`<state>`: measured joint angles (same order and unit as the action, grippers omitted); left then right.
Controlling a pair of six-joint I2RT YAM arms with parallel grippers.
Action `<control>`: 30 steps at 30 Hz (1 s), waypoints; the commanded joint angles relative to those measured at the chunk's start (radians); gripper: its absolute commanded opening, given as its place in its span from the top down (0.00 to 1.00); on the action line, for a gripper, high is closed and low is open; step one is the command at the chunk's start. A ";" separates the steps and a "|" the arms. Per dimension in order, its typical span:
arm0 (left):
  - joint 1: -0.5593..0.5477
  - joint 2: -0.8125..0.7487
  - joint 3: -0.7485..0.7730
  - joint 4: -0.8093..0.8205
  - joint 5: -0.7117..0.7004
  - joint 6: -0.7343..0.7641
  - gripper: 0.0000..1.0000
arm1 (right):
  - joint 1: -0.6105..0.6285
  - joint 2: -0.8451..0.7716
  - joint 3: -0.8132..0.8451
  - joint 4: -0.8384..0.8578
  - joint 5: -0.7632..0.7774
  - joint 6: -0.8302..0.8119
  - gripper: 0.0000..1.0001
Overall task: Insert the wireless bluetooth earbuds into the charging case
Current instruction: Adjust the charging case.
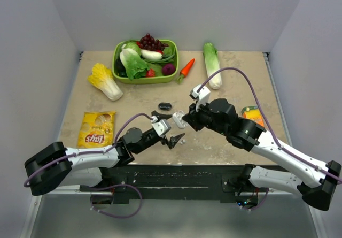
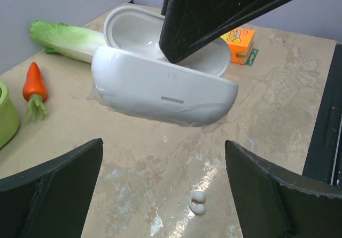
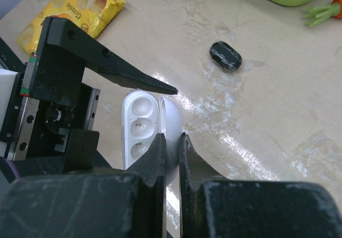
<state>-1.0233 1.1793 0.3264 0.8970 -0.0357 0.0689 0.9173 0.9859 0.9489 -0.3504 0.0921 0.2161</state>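
Note:
The white charging case [image 3: 141,128] hangs open above the table, its recesses empty. My right gripper [image 3: 172,141] is shut on its raised lid. In the left wrist view the case [image 2: 160,88] floats just ahead, with a black right finger [image 2: 214,13] reaching down into it. My left gripper [image 2: 163,174] is open wide below the case, holding nothing. The tiny white earbuds [image 2: 197,203] lie on the table between its fingers, nearer the right one. From above, the case [image 1: 179,120] sits between the left gripper [image 1: 168,128] and the right gripper [image 1: 184,119].
A small black oval object [image 1: 164,106] lies just beyond the grippers. A green basket [image 1: 144,81] of vegetables stands at the back, with a carrot [image 1: 186,68] and a long lettuce [image 1: 212,64] beside it. A cabbage [image 1: 106,81], chips bag [image 1: 96,129] and orange box [image 1: 251,113] lie around.

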 commanded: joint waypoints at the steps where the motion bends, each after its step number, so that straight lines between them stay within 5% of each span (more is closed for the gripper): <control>1: 0.005 -0.030 0.062 -0.082 0.017 -0.061 0.00 | 0.017 -0.015 0.054 -0.007 0.075 -0.101 1.00; 6: 0.055 -0.058 0.083 -0.151 0.331 -0.190 0.01 | 0.140 -0.111 -0.010 0.083 0.152 -0.267 1.00; 11: 0.127 -0.055 0.033 -0.020 0.656 -0.354 0.08 | 0.211 -0.106 0.100 -0.088 0.073 -0.383 1.00; 17: 0.179 -0.075 0.068 -0.013 0.793 -0.373 0.14 | 0.337 -0.040 0.119 -0.179 0.156 -0.432 1.00; 25: 0.196 -0.109 0.135 -0.070 0.839 -0.353 0.18 | 0.341 -0.026 0.120 -0.186 0.178 -0.406 1.00; 30: 0.196 -0.106 0.125 -0.057 0.841 -0.354 0.32 | 0.341 -0.030 0.114 -0.177 0.187 -0.397 1.00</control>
<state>-0.8314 1.0805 0.4282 0.8177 0.7692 -0.2779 1.2560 0.9741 1.0412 -0.5411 0.2501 -0.1772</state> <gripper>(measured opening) 0.714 0.059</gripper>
